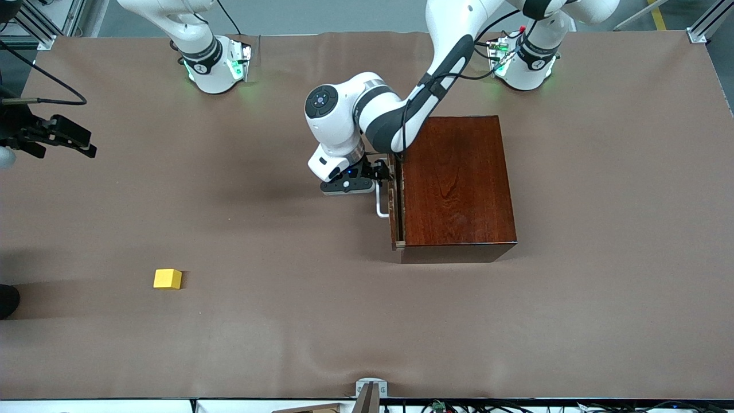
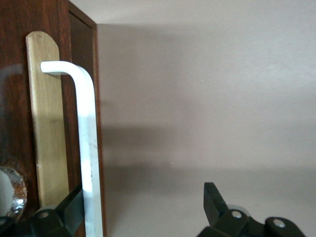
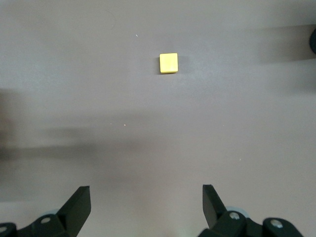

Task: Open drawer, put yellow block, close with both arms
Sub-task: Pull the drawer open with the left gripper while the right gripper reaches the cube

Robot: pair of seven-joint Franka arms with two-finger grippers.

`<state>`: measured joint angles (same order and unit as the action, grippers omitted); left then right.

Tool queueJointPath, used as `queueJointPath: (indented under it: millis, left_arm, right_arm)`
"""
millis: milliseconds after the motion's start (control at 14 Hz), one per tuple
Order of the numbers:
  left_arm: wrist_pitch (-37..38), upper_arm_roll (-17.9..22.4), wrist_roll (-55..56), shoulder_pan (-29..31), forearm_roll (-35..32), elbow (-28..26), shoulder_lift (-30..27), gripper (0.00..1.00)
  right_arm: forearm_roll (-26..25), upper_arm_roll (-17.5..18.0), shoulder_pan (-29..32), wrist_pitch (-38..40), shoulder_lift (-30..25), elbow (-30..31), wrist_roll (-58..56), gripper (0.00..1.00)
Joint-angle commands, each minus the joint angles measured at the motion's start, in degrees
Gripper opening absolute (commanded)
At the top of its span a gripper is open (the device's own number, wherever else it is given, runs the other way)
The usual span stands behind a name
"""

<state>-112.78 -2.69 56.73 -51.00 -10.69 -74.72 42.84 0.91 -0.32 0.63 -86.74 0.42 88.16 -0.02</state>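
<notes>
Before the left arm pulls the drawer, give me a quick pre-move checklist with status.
1. Left gripper at the handle, fingers open with the bar between them: ok.
2. Fingers shut on the handle: not ok, not yet gripped.
3. Drawer barely open, if at all, so the pull is still due: ok.
4. Table in front of the drawer free for travel: ok.
5. Yellow block on the table toward the right arm's end: ok.
6. Right gripper open, up over the table, waiting: ok.
</notes>
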Motion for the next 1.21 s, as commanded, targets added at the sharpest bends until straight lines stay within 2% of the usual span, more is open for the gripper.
queueJointPath:
  millis: [0, 357, 571, 786, 1143]
  left_arm:
    - [-10.87, -1.00, 0.22, -0.77, 3.47, 2.65, 1.98, 1.00]
    - [-12.72, -1.00, 0.92, -0.86, 5.05, 2.92, 1.98, 1.00]
    - [-15.35, -1.09, 1.80, -0.95, 6.20, 3.27, 2.07, 1.00]
    - [-16.50, -1.09, 1.80, -0.95, 6.64, 3.27, 2.25, 1.00]
    - [-16.50, -1.00, 1.71, -0.95, 6.64, 3.18, 2.07, 1.00]
  right_arm:
    - [-0.56, 0.23, 0.25, 0.17, 2.82, -0.71, 0.63, 1.00]
    - [-0.39, 0.23, 0.78, -1.32, 6.96, -1.50, 0.81, 1.00]
    - [-0.39, 0.14, 1.04, -5.80, 9.94, -1.50, 0.81, 1.00]
    - [-0.21, 0.14, 1.48, -6.77, 15.64, -1.85, 0.64, 1.00]
    - [-0.39, 0.14, 0.87, -9.14, 21.10, -2.20, 0.54, 1.00]
